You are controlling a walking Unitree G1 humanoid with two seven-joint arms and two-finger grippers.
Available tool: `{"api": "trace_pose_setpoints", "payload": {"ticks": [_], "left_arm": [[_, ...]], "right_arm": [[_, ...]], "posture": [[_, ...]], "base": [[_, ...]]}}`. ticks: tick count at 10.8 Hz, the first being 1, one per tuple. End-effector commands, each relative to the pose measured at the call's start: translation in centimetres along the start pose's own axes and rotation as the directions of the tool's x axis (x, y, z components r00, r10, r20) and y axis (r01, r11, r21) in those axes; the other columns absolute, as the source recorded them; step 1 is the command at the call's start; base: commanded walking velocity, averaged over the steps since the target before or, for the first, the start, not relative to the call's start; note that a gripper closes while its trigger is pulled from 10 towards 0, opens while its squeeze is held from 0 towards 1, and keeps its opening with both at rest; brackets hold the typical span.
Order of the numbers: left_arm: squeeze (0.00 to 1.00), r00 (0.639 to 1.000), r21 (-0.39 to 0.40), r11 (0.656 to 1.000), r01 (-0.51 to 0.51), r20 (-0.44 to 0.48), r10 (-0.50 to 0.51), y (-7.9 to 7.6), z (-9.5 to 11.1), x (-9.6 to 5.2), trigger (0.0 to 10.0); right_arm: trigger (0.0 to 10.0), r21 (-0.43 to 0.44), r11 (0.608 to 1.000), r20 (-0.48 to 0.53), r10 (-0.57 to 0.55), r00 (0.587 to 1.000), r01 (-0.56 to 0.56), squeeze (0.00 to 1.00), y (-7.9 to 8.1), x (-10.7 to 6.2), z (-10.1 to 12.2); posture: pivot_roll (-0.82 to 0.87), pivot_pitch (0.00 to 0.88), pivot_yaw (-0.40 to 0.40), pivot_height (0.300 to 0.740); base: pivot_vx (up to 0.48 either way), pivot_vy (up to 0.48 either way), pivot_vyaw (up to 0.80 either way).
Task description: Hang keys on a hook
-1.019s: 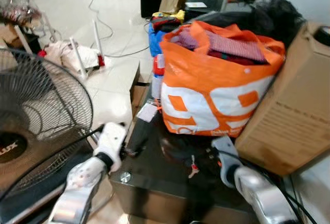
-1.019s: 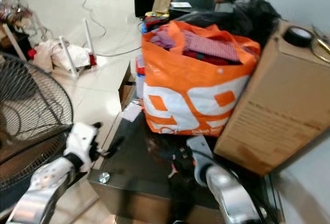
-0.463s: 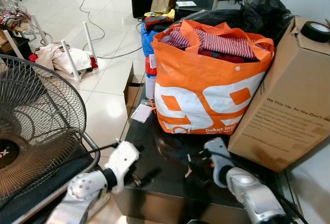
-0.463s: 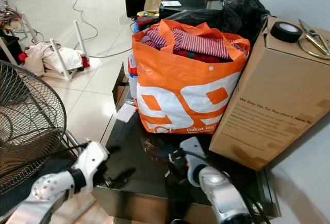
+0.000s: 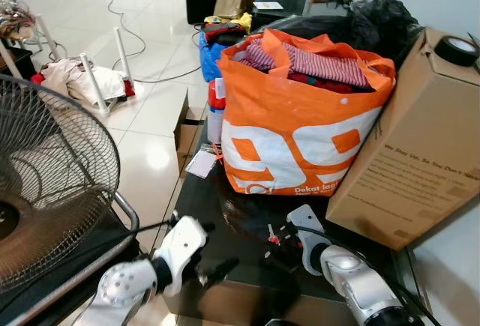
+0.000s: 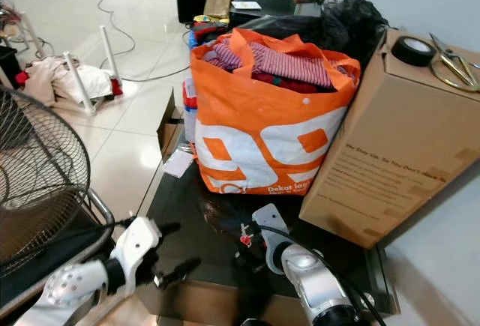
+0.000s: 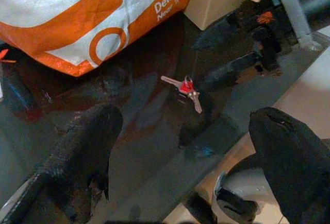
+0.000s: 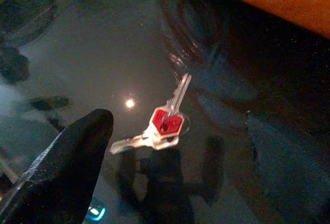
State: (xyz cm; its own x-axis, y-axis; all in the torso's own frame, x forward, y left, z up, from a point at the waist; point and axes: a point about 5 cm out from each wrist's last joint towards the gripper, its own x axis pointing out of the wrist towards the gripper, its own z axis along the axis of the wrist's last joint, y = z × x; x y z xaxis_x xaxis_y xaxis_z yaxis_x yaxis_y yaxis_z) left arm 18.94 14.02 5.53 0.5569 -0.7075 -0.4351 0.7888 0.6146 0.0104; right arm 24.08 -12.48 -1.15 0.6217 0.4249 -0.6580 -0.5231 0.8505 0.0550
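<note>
A small bunch of silver keys with a red head (image 8: 164,121) lies flat on the glossy black table (image 5: 225,206), in front of the orange bag. My right gripper (image 7: 198,64) is open and low over the table, and the keys (image 7: 186,86) lie just off the tip of one finger (image 7: 227,72). My left gripper (image 5: 217,251) is open at the table's front edge, a short way left of the keys (image 5: 270,234), with nothing between its fingers.
A full orange and white shopping bag (image 5: 300,131) stands behind the keys. A tall cardboard box (image 5: 412,161) carrying a black tape roll (image 5: 456,49) and scissors (image 6: 450,64) stands to the right. A floor fan (image 5: 45,176) is close on the left. Cables and clutter lie on the tiled floor beyond.
The camera has shifted. My left gripper has moved right from the table's left corner along the front edge toward the keys. The keys still lie by the right gripper.
</note>
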Motion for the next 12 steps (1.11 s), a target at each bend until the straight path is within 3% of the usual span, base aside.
{"api": "trace_pose_setpoints", "payload": {"ticks": [1,4,7,8,10,11,12], "left_arm": [[0.0,0.999,0.012,1.0,0.029,0.016,-0.029,-0.4,0.7,0.0,10.0],[0.0,0.998,0.049,0.997,0.061,0.014,-0.062,-0.2,1.2,0.1,10.0],[0.0,0.993,0.085,0.989,0.119,0.008,-0.12,0.1,1.8,0.6,10.0],[0.0,0.992,0.092,0.987,0.129,0.002,-0.13,0.2,1.8,0.6,10.0],[0.0,0.99,0.08,0.987,0.142,-0.018,-0.141,0.0,1.4,-0.1,10.0],[0.0,0.989,0.074,0.986,0.147,-0.028,-0.146,0.1,1.2,-0.3,10.0],[0.0,0.986,0.064,0.985,0.163,-0.048,-0.16,0.1,0.8,-0.7,10.0]], "right_arm": [[10.0,-0.014,1.0,0.019,-0.022,1.0,0.022,0.0,-0.5,0.1,0.3],[10.0,0.037,0.999,0.108,-0.018,0.994,0.014,0.0,0.3,0.3,1.2],[10.0,0.063,0.998,0.135,-0.019,0.991,0.011,0.0,1.0,0.2,1.1],[10.0,0.063,0.998,0.138,-0.009,0.99,0.0,1.0,1.1,0.4,1.2],[10.0,0.016,1.0,0.112,-0.023,0.993,0.022,1.0,1.1,1.0,1.5],[10.0,0.001,0.999,0.098,-0.046,0.994,0.046,0.18,0.8,1.3,1.6],[10.0,-0.02,0.996,0.048,-0.083,0.995,0.084,0.0,0.2,1.8,1.5]], "posture": [[-0.06,0.012,-0.105,0.74],[-0.08,0.048,-0.026,0.74],[-0.12,0.074,0.045,0.74],[-0.12,0.081,0.051,0.74],[-0.09,0.071,0.025,0.74],[-0.09,0.069,0.017,0.74],[-0.08,0.066,0.009,0.74]], "base": [[0.0,0.0,0.0],[0.0,0.0,0.0],[0.0,0.0,0.0],[0.0,0.0,0.0],[0.0,0.0,0.0],[0.0,0.0,0.0],[0.0,0.0,0.0]]}}
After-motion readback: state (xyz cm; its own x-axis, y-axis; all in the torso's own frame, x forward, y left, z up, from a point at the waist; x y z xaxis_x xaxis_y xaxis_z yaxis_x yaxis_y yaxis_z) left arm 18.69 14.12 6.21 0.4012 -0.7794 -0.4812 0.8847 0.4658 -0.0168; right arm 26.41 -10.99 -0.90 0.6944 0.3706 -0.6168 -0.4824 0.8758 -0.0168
